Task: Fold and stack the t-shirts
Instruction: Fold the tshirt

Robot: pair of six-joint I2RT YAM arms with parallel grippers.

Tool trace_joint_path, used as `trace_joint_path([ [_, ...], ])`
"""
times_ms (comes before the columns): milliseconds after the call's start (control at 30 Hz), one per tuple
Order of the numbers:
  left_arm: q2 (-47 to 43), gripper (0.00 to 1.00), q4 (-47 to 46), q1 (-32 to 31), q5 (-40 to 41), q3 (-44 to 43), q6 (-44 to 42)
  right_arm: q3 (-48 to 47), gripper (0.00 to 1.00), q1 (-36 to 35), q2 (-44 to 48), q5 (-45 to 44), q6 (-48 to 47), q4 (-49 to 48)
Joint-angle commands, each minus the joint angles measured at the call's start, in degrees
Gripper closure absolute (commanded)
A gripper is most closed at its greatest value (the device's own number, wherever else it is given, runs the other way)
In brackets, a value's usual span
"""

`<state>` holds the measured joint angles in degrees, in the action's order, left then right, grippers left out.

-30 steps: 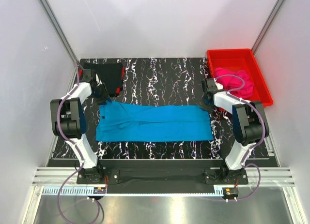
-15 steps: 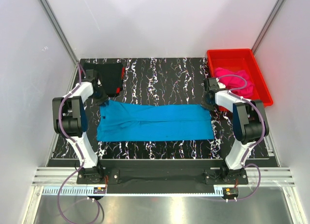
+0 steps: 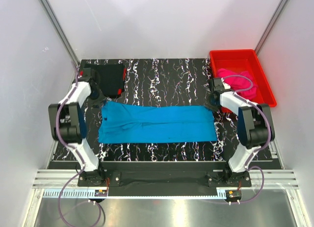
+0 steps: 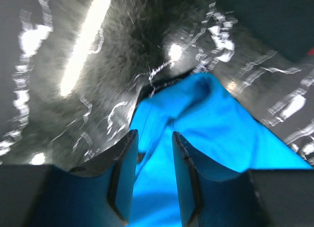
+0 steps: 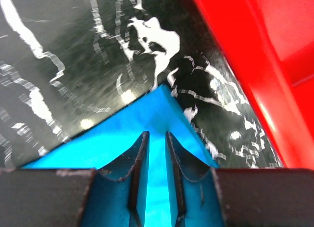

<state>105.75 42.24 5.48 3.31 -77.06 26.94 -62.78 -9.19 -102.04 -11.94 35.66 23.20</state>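
Note:
The turquoise-blue t-shirt [image 3: 157,124] lies flat across the middle of the table, folded into a long strip. My left gripper [image 3: 99,97] is at its far-left corner, part open above the cloth [image 4: 221,134], which shows between the fingers [image 4: 128,158]. My right gripper [image 3: 210,105] is at the far-right corner, its jaws slightly open just above the blue cloth [image 5: 122,138]. The black t-shirt [image 3: 112,77] lies folded to a square at the far left. The hot pink t-shirt [image 3: 240,81] lies crumpled in the red bin [image 3: 235,53].
The red bin stands at the far right corner, and its wall [image 5: 255,65] is close beside my right gripper. The black marbled table top [image 3: 167,75] shows between the blue shirt and the back wall. White walls enclose both sides.
At the blue shirt's far corners, the left gripper has moved a little to the left, the right one has barely moved. The shirt still lies about as wide and flat as before.

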Motion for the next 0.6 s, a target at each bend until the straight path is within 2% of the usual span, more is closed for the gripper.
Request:
trace_joint_path([
  [0, -12.7, 0.61, 1.4, -4.0, 3.6, -2.4, -5.9, -2.6, 0.73, 0.4, 7.6, 2.1, -1.7, 1.9],
  [33, -14.7, 0.61, 1.1, -5.2, 3.9, -0.9, -7.5, -2.6, 0.73, 0.3, 8.5, 2.6, -1.6, 2.2],
  [67, -18.6, 0.61, 0.0, -10.6, 3.5, 0.8, -9.2, -2.3, 0.73, 0.2, 9.6, 3.8, -1.7, 2.2],
  [200, -23.4, 0.63, -1.9, -22.7, -0.7, 10.1, -16.0, -0.9, 0.71, 0.2, 15.0, 6.1, -1.2, 2.4],
  [267, -23.6, 0.70, -1.8, -28.5, -1.0, 12.1, -16.9, -0.1, 0.71, 0.1, 16.5, 7.0, -1.2, 2.5],
  [367, -23.0, 0.71, -1.6, -33.1, 2.0, 15.9, -17.8, 0.2, 0.70, 0.1, 19.2, 7.4, -1.7, 3.3],
  [500, -21.5, 0.70, -3.7, -35.2, 3.7, 19.5, -19.7, 0.0, 0.70, 0.1, 22.2, 7.4, -2.8, 3.7],
  [567, -18.3, 0.72, -3.0, -36.2, 4.5, 18.4, -20.1, 0.2, 0.70, 0.1, 23.4, 7.7, -2.9, 3.5],
])
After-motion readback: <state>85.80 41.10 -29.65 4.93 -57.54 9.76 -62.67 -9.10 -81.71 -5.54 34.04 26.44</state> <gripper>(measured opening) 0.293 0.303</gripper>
